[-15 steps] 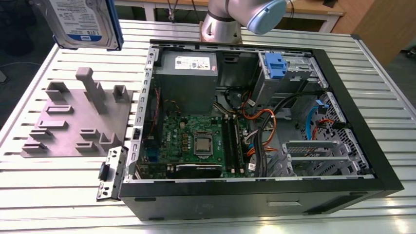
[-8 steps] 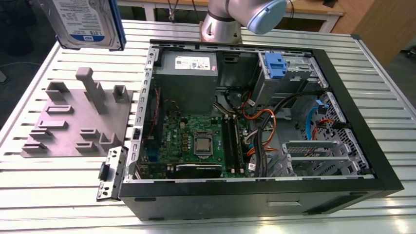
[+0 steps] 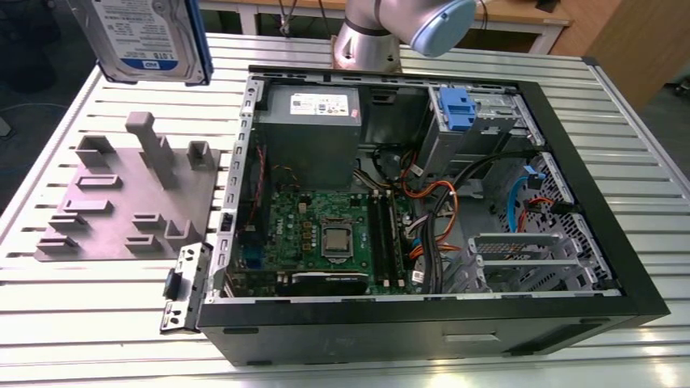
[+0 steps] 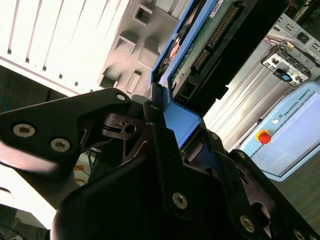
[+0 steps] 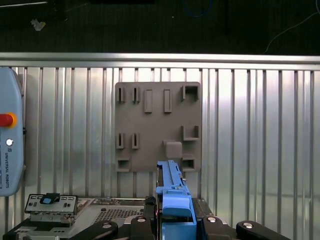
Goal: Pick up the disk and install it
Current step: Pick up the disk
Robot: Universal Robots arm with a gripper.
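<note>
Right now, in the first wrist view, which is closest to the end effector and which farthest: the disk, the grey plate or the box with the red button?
1. The disk, clamped in the end effector.
2. The grey plate, on the table straight beyond the disk.
3. The box with the red button, off to one side.

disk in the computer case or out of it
Out: the disk hangs above the table, outside the open computer case, the gripper shut on its blue rail.

disk [image 3: 145,36] cut off by the exterior view's top edge, arm [image 3: 393,32] likewise cropped there, claw [image 5: 175,222] cut by the picture's edge in the first wrist view
</note>
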